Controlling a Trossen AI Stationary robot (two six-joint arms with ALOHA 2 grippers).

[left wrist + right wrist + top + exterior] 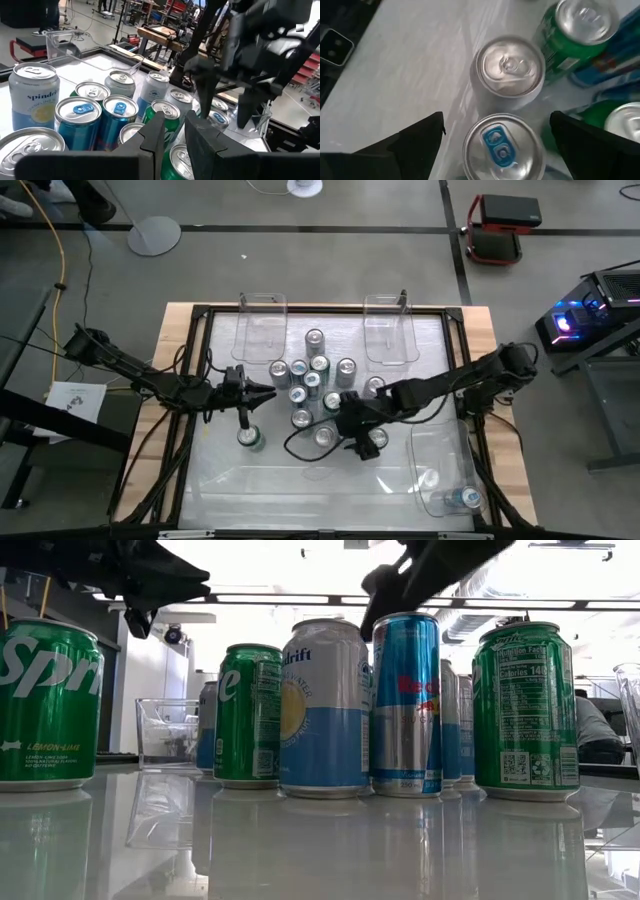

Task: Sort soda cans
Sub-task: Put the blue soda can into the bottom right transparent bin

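My right pincer [495, 131] hangs wide open over the desk [230, 480], one finger on each side of a blue-tabbed can [502, 147] straight below it, touching nothing. I judge the spread is set so the can fits between the fingers for a grasp. Just beyond stands a plain silver can [509, 70], then a green can [572, 30], both near enough that a finger could brush them.

My left pincer [172, 135] waits at the cluster's other side, its fingers narrow and holding nothing, pointed at the cans [312, 385] packed mid-desk. One green can [250, 439] stands alone beside it, apart from the rest.

Clear bins mark the sorting spots: two at the far edge [262, 325], and one at the near right corner [440, 460] with a can [466, 498] lying in it already.

Much is hidden. From above, my right arm covers several cans. At desk height the front row screens those behind, and both pincers are cut off at the top, so how far the fingers stand above the can I cannot tell.
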